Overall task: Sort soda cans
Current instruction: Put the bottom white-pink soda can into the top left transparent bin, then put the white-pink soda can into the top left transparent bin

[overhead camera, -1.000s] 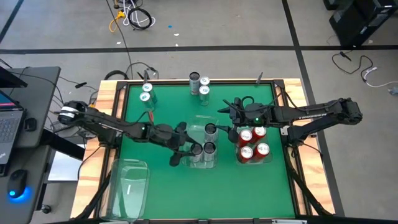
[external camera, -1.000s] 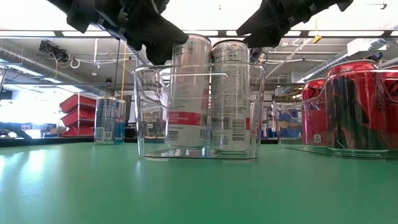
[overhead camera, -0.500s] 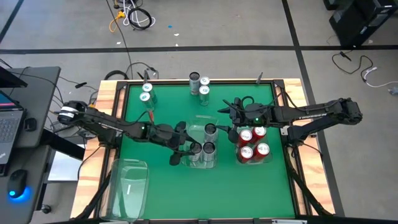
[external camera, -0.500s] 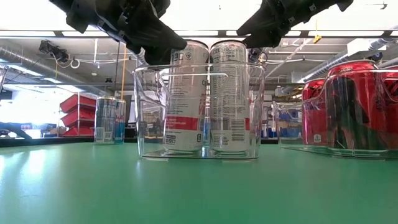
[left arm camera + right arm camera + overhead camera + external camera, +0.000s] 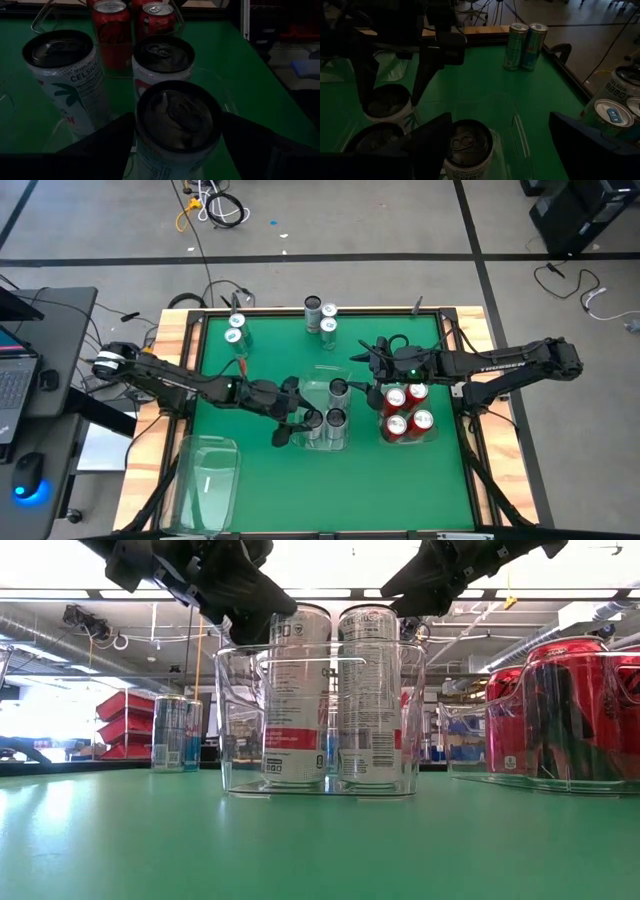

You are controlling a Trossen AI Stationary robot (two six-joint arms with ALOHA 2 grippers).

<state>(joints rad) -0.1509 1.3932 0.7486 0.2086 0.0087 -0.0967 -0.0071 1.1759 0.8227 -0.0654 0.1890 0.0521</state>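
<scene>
One silver can (image 5: 177, 125) stands between the left gripper's (image 5: 177, 150) spread fingers; right gripper (image 5: 500, 145) open above another.

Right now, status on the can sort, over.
Left gripper open, astride dark-topped can in middle bin. Right gripper open above same bin. Five cans loose at far edge. Nothing in the way.

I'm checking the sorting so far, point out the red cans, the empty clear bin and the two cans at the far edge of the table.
red cans (image 5: 406, 410), high view, tops of the group.
empty clear bin (image 5: 207, 477), high view, its floor.
two far-edge cans (image 5: 320, 314), high view, their tops.
</scene>
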